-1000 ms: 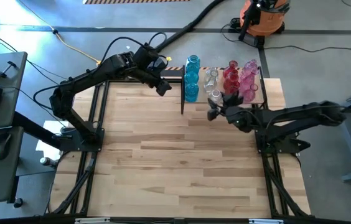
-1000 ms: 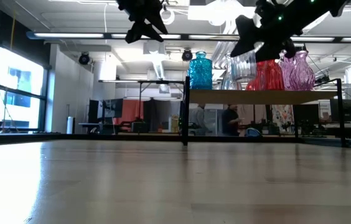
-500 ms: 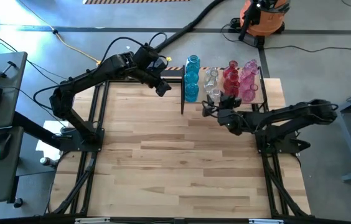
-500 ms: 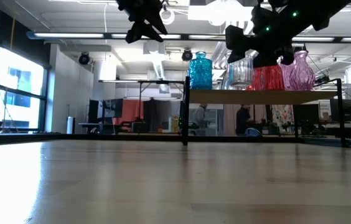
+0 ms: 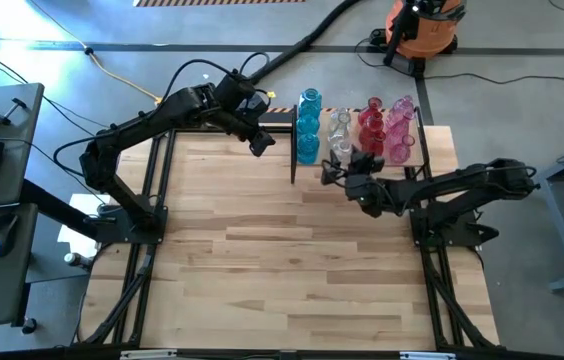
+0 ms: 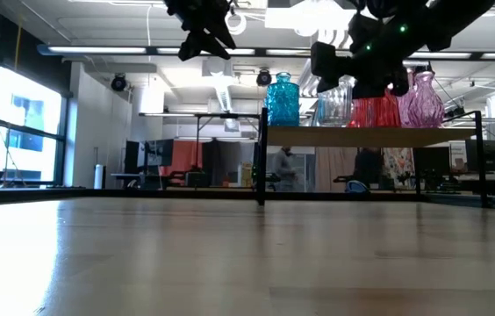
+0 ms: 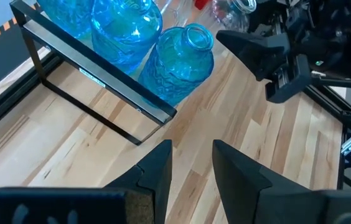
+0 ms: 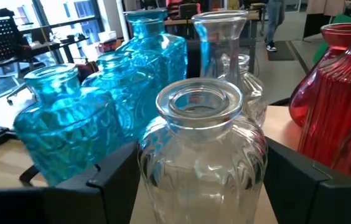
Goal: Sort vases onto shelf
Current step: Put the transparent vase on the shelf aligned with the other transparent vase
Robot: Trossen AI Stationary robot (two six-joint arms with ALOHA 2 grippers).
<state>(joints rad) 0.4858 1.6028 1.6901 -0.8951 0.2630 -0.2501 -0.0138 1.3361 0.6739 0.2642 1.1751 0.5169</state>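
Note:
The shelf (image 5: 434, 150) stands at the table's far right and carries blue vases (image 5: 307, 125), clear vases (image 5: 340, 128), red vases (image 5: 370, 122) and pink vases (image 5: 399, 130), all upright on their bases. My right gripper (image 5: 334, 172) is at the shelf's near edge, shut on a clear ribbed vase (image 8: 203, 155) between the blue vases (image 8: 63, 124) and a red vase (image 8: 337, 106). My left gripper (image 5: 260, 140) hovers left of the shelf, high above the table, open and empty, near the blue vases (image 7: 185, 62). My right gripper pinches the clear vase's round body between its two fingers, one on each side (image 8: 154, 168), below the neck. The fingers (image 8: 110, 174) come level from the table's right and near side. The vase stands upright, its base about level with the shelf's board (image 6: 353, 136).
The shelf's black metal frame (image 7: 101, 81) runs along its left end below the blue vases. The wooden table top (image 5: 282, 250) lies bare in front of the shelf. An orange vacuum (image 5: 420, 25) and cables lie on the floor beyond the table.
My right gripper has carried the clear vase a little toward the table's left and far edge, along the shelf's front toward the blue vases. The vase has stayed upright.

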